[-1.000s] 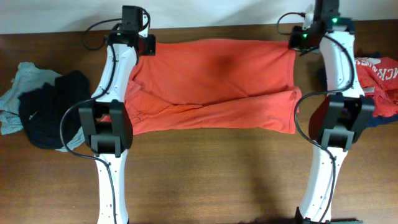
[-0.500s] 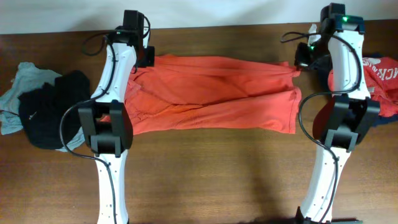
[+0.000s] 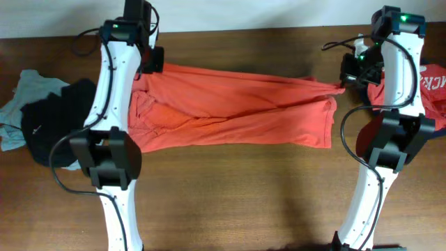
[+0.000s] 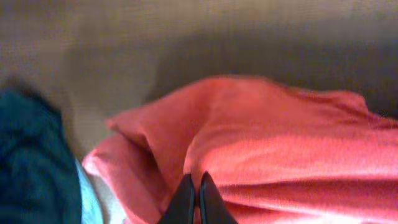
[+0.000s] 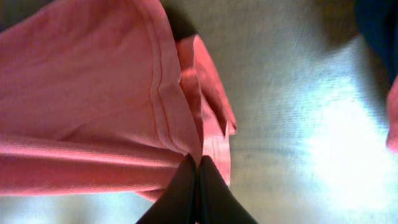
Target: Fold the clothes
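Note:
The large orange-red T-shirt (image 3: pixel 230 108) lies stretched across the table, its far edge lifted and drawn toward the near half. My left gripper (image 3: pixel 152 66) is shut on the shirt's far left corner (image 4: pixel 205 149). My right gripper (image 3: pixel 345 82) is shut on the far right corner, pinching the hemmed edge (image 5: pixel 193 124). Both hold the cloth taut between them above the table. A black garment (image 3: pixel 56 122) on a pale grey-blue one (image 3: pixel 17 97) lies at the left. A red garment with white lettering (image 3: pixel 432 87) lies at the right.
The brown wooden table (image 3: pixel 244 202) stretches toward the front between the two arm bases. Cables trail near both wrists at the back edge. A dark navy cloth (image 5: pixel 379 31) lies close to the right gripper.
Both grippers have carried the shirt's far edge toward the near side and slightly outward. The shirt's spread back half has narrowed into a taut band over its lower half.

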Robot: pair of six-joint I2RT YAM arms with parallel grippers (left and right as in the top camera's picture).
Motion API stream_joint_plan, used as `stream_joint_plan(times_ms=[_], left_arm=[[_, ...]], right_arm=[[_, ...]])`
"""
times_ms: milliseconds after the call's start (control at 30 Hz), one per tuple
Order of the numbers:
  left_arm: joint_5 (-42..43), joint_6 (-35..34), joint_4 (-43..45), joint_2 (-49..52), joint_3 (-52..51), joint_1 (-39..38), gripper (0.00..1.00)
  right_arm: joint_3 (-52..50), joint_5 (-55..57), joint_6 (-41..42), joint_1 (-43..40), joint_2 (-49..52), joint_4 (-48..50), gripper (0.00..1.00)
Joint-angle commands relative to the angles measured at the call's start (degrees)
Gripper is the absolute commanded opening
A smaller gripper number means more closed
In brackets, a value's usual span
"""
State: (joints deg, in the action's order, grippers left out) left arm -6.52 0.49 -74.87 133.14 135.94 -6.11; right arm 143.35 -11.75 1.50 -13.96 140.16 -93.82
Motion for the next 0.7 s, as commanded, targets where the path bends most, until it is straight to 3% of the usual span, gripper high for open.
stream_joint_plan(times_ms=[0, 333, 667], left_arm=[[-2.5, 1.1, -4.2, -1.0, 0.5, 1.0, 0.00], [-2.3, 0.4, -10.3, -0.9, -3.7, 1.0, 0.00], [-2.3, 0.4, -4.1, -0.9, -17.2, 1.0, 0.00]], right_arm=[[1.4, 0.8, -0.7, -0.7, -2.6, -1.4, 0.04], [1.3, 1.9, -0.7, -0.7, -2.5, -3.5, 0.04], [-0.4, 2.3, -0.7, -0.7, -2.5, -3.5, 0.04]])
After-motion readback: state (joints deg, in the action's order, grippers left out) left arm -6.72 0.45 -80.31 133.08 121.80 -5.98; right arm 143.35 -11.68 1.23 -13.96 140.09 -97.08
